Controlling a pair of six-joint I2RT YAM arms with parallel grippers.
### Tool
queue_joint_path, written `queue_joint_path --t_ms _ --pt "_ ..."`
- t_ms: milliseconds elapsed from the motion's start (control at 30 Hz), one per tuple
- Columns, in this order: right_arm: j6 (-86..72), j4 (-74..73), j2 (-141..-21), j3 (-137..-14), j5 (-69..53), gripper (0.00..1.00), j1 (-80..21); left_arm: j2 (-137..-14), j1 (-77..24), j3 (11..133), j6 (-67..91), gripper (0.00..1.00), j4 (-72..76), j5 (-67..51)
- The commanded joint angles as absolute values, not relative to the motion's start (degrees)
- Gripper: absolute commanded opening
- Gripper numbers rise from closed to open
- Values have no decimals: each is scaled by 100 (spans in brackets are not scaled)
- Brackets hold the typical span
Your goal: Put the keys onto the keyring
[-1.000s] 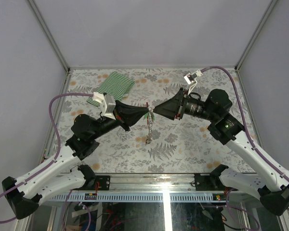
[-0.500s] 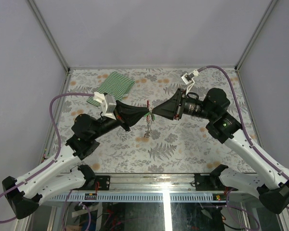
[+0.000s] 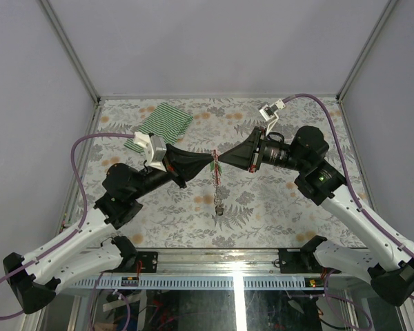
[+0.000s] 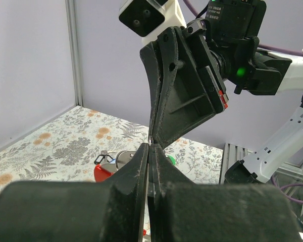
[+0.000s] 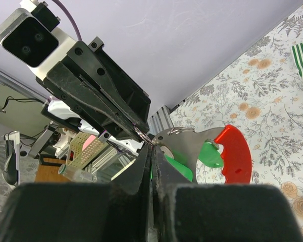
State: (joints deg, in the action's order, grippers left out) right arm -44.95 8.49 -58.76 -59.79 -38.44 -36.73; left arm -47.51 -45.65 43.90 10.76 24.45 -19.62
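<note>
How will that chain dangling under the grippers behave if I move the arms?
Probably floppy: the keyring chain hangs limp below the shut left gripper and right gripper, so it likely sways. It looks thin, so likely light. The keys bunched there may shift.

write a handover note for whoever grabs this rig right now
left gripper: shut, pinching the keyring in mid-air; its chain hangs free over the table.
right gripper: shut, tip to tip with the left one, at the keys; a real grip is unclear.
keys: bunched at the tips with green tags and a red curved piece.
done: cannot tell whether any key is threaded.
left: check, then thread the rest.
</note>
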Motion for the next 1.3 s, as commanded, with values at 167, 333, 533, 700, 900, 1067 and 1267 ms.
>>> queue_joint_path --t_ms 167,333,533,700,900,1067,1267 --pt "-4372 884 -5755 -6053 -3788 0 -3697 -4655 -4541 4509 1068 0 2900 -1945" --pt "-4309 724 -5716 -6043 -3709 0 -3700 -4645 -4531 4495 1063 0 2917 -1925" --pt "-4280 667 -5714 -6019 -3711 0 -3700 -4641 -4536 4496 1072 0 2962 -1935" --pt "-4448 854 -5836 -5989 -3895 0 -3700 -4693 -4546 4533 1092 0 3002 -2045" --pt "-4544 950 -5923 -5966 -4018 13 -3706 -4729 -4535 4536 1116 0 3031 -2122" --pt "-4544 941 -5927 -5970 -4017 18 -3702 -4769 -4536 4537 1134 0 3066 -2169" --pt "-4530 919 -5966 -5968 -4040 20 -3702 -4759 -4536 4541 1150 0 3084 -2189"
